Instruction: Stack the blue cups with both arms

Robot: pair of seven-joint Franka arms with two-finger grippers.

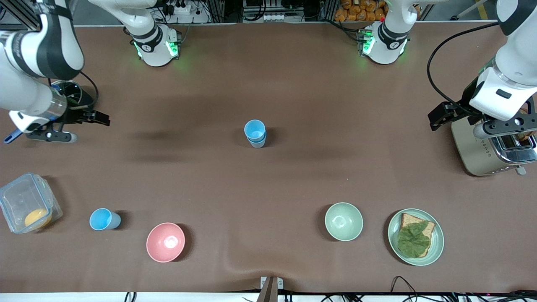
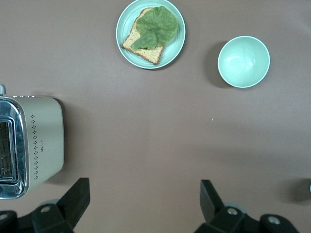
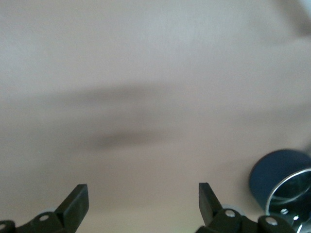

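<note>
While tools [image 2: 143, 204] [image 3: 143, 206] gape: stacked cups [image 1: 255, 133].

You won't find any text you can read here. The toaster [image 2: 30, 145] carries a small mark, too tiny to make out.

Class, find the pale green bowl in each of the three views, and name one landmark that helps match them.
Front view: the pale green bowl sits low in the picture, beside the plate of toast and leaf.
Left wrist view: it shows near the top edge, again beside the plate.
Right wrist view: not in it.
Shared landmark: the toaster.
</note>
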